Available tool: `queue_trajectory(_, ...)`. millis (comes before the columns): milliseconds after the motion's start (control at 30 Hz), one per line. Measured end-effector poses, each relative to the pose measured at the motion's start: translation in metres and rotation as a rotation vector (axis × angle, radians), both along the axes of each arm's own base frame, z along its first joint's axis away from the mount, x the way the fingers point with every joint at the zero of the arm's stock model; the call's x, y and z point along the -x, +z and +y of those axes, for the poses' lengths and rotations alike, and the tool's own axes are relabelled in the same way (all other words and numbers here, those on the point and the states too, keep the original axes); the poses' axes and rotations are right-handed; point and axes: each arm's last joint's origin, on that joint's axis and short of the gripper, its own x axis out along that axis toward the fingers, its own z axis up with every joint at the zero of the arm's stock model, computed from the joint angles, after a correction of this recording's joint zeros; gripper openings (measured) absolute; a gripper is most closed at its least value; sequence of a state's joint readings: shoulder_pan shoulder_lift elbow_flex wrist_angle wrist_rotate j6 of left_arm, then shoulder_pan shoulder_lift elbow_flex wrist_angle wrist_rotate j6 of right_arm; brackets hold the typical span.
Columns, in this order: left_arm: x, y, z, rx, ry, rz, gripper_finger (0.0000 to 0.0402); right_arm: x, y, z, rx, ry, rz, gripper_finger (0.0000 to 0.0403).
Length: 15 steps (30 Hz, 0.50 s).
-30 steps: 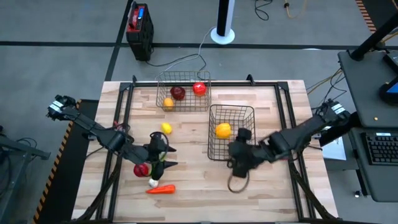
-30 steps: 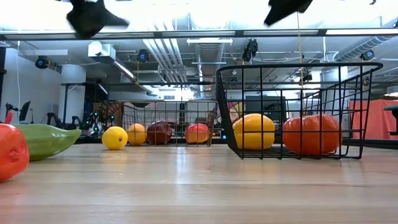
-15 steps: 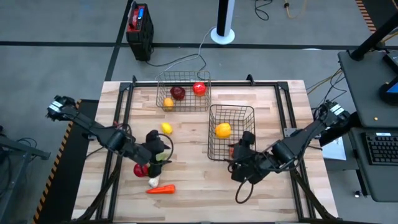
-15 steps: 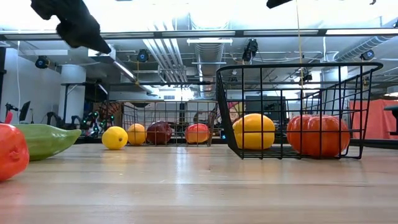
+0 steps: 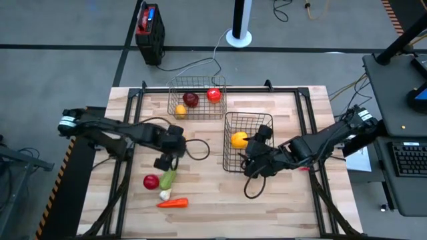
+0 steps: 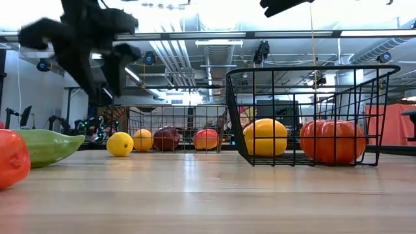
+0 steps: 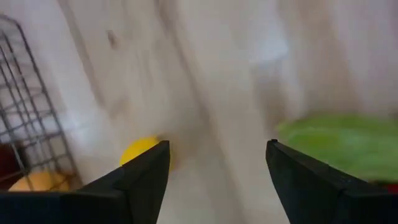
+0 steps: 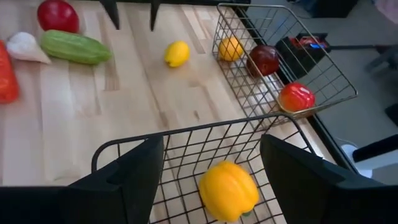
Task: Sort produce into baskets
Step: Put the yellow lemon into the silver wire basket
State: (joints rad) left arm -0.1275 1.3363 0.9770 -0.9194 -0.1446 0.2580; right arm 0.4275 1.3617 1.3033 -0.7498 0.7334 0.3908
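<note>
On the bare wood lie a yellow lemon (image 7: 140, 152), a green cucumber (image 5: 167, 178), a red piece (image 5: 151, 181), white garlic (image 5: 164, 195) and an orange carrot (image 5: 172, 203). My left gripper (image 7: 217, 162) hangs open and pointing down between lemon and cucumber, touching neither; in the high view it hides the lemon. The far basket (image 5: 197, 98) holds red, dark red and orange pieces. The near basket (image 5: 248, 141) holds a yellow pepper (image 8: 227, 190) and a red-orange piece (image 6: 331, 140). My right gripper (image 8: 211, 149) hovers open and empty over this basket.
A red-and-black box (image 5: 149, 25) stands on the floor beyond the table's far edge. Bare wood stretches between the two baskets and along the near right of the table (image 5: 293, 207). A loose cable loops (image 5: 252, 190) below my right gripper.
My left gripper has swung from above the red piece and cucumber toward the far edge and the lemon, rolling and tipping until its fingers point down. The red-orange piece in the near basket has rolled a little.
</note>
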Motion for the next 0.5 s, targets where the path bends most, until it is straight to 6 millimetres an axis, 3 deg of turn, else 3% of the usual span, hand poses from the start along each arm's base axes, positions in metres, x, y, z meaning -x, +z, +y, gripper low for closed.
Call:
queue_trajectory(267, -0.016, -0.032, 0.028, -0.207, -0.036, 0.183, 0.0244, 0.000, 0.000, 0.000, -0.012, 0.006, 0.005, 0.0260)
queue_trajectory(500, -0.026, -0.056, 0.034, -0.248, -0.072, 0.290, 0.0244, 0.000, -0.001, 0.000, -0.023, 0.020, 0.017, 0.0260)
